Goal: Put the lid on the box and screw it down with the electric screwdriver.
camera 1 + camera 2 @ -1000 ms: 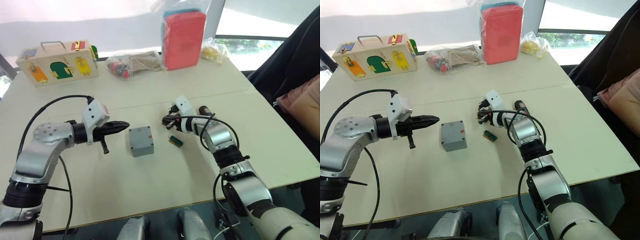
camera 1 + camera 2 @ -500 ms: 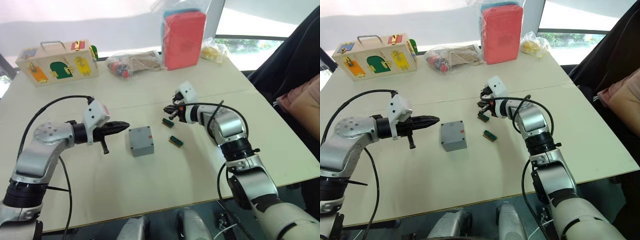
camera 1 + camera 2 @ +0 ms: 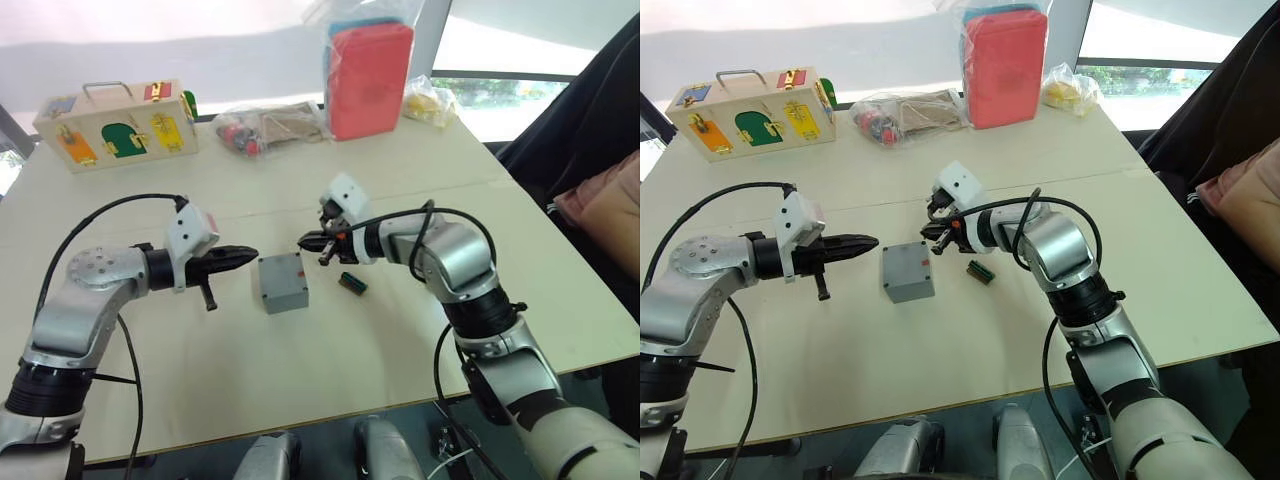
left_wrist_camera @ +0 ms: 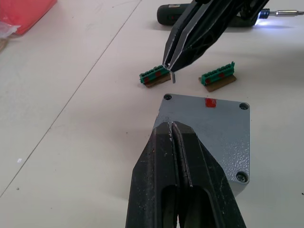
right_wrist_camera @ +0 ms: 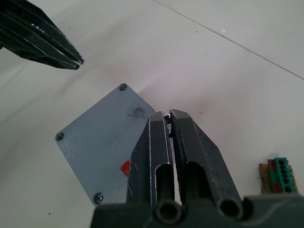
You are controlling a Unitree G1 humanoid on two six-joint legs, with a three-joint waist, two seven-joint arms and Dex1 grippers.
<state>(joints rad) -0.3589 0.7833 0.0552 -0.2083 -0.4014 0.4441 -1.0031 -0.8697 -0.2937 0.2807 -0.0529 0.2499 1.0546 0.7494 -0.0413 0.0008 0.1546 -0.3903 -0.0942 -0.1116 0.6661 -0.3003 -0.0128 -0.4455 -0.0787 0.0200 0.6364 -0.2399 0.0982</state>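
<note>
The lid (image 4: 204,128) already sits on the box; the right gripper (image 4: 172,71), pinched on a screw, hovers at its empty corner; the left gripper (image 3: 245,254) waits closed, empty

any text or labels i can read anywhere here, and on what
None can be read.
The grey box has a small red mark by one edge, with no letters showing.
The wooden latch box bears coloured shapes, no legible words.
The red case shows no readable label.
</note>
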